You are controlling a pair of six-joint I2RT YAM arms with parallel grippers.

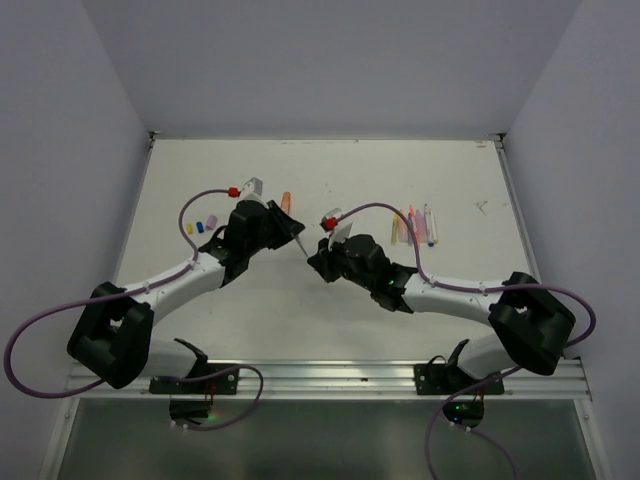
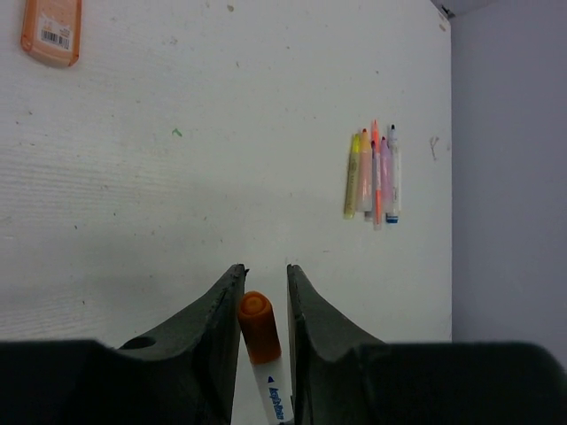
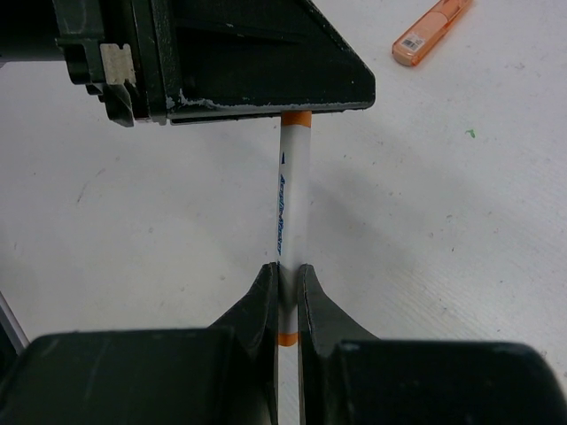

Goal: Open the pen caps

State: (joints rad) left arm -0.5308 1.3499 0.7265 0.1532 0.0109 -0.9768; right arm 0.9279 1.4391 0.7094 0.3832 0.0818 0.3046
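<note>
Nearest: right hand (image 3: pixel 288 270), clamped shut on white pen (image 3: pixel 291 204) barrel, bracing it above the counter (image 3: pixel 461 221). Opposite, left hand (image 2: pixel 266 268), jaws narrowly parted around the orange pen cap (image 2: pixel 255 323), no firm grip evident; opposed for a straight pull. Beyond: pens (image 2: pixel 374 177) side by side, loose caps (image 1: pixel 200 225), orange highlighter (image 2: pixel 51 31); scuffed white counter, pale walls (image 1: pixel 330 60).

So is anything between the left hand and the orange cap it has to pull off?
Nothing visible. The orange cap already sits inside the left hand, with only bare table beyond its tip. The right hand is shut on the pen further down the body, clear of the cap.
</note>
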